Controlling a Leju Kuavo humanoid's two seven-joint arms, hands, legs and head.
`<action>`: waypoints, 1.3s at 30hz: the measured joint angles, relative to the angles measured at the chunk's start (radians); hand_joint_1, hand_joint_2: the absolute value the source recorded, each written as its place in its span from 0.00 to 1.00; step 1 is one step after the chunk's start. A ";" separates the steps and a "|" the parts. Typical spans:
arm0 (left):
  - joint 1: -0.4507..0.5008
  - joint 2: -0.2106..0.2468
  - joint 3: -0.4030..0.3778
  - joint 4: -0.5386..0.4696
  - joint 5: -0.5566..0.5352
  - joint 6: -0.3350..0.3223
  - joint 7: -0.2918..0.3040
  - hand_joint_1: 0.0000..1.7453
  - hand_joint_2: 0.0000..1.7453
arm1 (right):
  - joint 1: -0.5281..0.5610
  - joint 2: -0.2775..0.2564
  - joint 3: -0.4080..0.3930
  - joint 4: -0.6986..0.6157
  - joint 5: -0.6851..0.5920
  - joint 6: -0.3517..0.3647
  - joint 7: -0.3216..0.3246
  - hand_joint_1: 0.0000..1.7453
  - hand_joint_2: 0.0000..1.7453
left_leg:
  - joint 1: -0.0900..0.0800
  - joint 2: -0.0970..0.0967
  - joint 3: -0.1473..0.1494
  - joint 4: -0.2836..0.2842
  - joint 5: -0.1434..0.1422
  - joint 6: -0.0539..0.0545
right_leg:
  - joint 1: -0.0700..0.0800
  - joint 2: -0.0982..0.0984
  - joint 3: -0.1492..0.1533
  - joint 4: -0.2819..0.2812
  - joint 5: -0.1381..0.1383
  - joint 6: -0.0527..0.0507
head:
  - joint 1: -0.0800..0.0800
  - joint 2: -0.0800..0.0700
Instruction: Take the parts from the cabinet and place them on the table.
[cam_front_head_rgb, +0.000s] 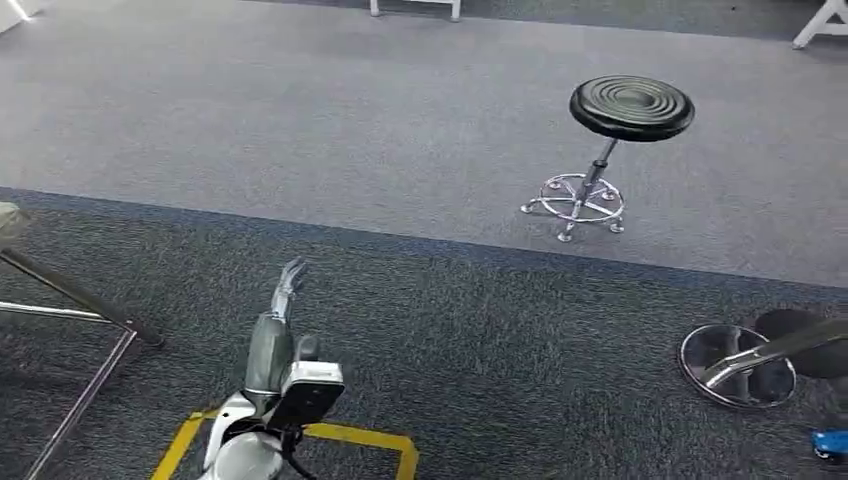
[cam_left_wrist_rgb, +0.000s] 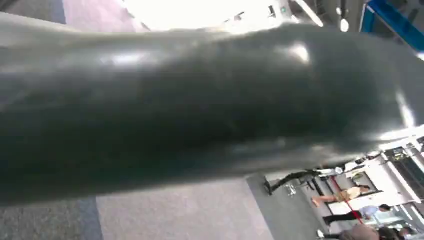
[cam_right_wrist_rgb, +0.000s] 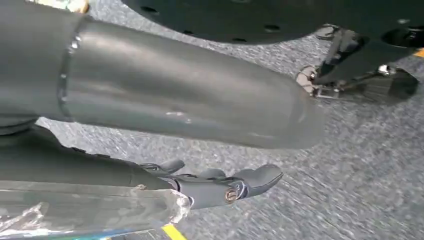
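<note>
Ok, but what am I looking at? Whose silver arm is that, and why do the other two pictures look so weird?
It's a walking robot with two arms and hands like ours. The big picture is from a camera high on its body, looking down. The arm coming up from the bottom is its own left one, and the left hand holds nothing, with its fingers stretched out. There's no table here, but there's grey carpet, a black round stool and yellow tape on the floor.

The other two pictures come from little cameras on the wrists, so they're turned sideways and very close up. One is mostly a blurry dark part of the left hand. The other shows the right hand above the carpet, with some crinkly clear plastic next to its fingers. I can't tell if it's holding that.
</note>
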 joint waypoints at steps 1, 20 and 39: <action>-0.001 0.000 -0.002 0.000 0.000 -0.001 0.000 0.00 0.00 | -0.003 0.000 -0.003 0.000 -0.003 0.000 -0.001 0.00 0.00 | 0.000 0.012 -0.001 0.000 -0.002 0.004 | -0.002 -0.029 -0.032 0.063 -0.038 0.003 | 0.010 0.000; 0.003 0.008 -0.004 0.009 0.000 -0.001 0.000 0.00 0.00 | -0.008 0.002 -0.025 0.000 -0.018 -0.011 -0.004 0.00 0.00 | -0.005 0.035 -0.129 0.306 -0.155 -0.043 | -0.002 -0.015 0.043 -0.036 0.016 -0.041 | 0.001 0.000; -0.010 -0.003 -0.008 0.027 0.021 -0.020 -0.005 0.00 0.00 | -0.006 -0.002 -0.069 0.000 -0.043 -0.042 -0.034 0.00 0.00 | -0.002 0.106 0.011 -0.001 -0.011 -0.008 | -0.011 -0.117 0.018 0.004 0.026 0.015 | 0.020 0.000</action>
